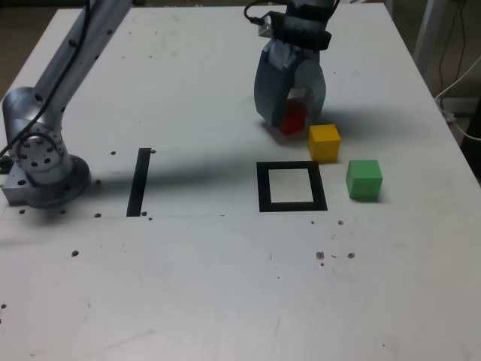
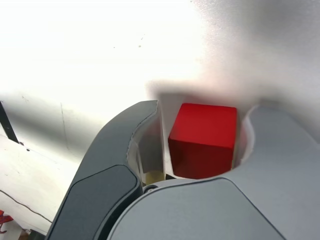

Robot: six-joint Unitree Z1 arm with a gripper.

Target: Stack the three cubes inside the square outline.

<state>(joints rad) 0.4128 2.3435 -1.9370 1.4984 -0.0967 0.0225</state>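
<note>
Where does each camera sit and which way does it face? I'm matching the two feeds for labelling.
Exterior view: off the arm, above the table's near edge, looking down and across it; shows the arm's base, links and gripper.
Wrist view: on the wrist, looking out along the jaws at the table; shows both jaws around the red cube.
Shared: the gripper, red cube and tabletop.

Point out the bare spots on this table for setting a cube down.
Free: the white centre of the square outline, the stretch between it and the black strip, and the whole near table. Crowded: beside the claw, red cube, yellow cube, green cube.
</note>
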